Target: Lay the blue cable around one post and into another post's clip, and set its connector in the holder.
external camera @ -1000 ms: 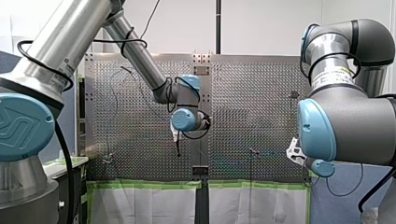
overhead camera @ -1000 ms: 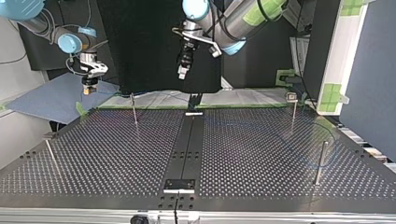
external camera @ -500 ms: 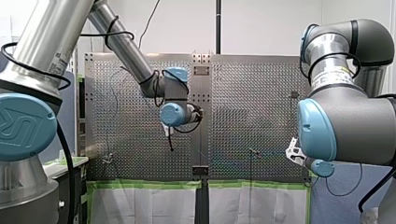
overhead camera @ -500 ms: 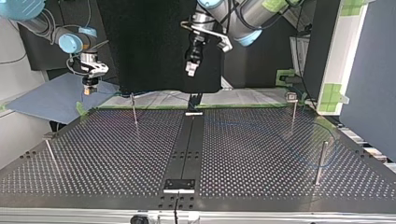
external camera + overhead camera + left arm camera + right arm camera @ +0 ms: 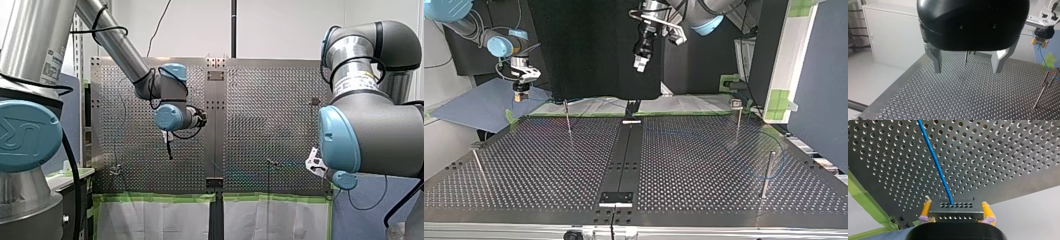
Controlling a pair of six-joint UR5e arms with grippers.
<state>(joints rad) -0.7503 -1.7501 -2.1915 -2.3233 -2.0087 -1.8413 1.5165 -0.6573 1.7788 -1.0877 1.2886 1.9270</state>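
In the right wrist view a metal connector (image 5: pixel 955 211) sits clamped between my right gripper's (image 5: pixel 956 213) yellow pads (image 5: pixel 926 210). The blue cable (image 5: pixel 935 162) leaves it and runs ahead over the perforated table. At the top view's left, my right gripper (image 5: pixel 520 93) hangs past the table's far edge. My left gripper (image 5: pixel 967 63) stands open and empty high above the table (image 5: pixel 953 100), with a thin post (image 5: pixel 965 58) ahead of it. It shows at the top view's upper middle (image 5: pixel 640 62) and in the front view (image 5: pixel 169 149). A faint blue cable loop (image 5: pixel 783 155) lies around the post (image 5: pixel 767 172) at the right.
Thin posts stand at the top view's far left-middle (image 5: pixel 568 118), far right (image 5: pixel 738 121) with a clip head, and near left (image 5: pixel 478 165). A black strip (image 5: pixel 624 160) runs down the middle to a small plate (image 5: pixel 615 197). Green tape edges the far side (image 5: pixel 574 114).
My left arm has swung toward the top view's right and risen, gripper still open. My right arm and the connector have not moved.
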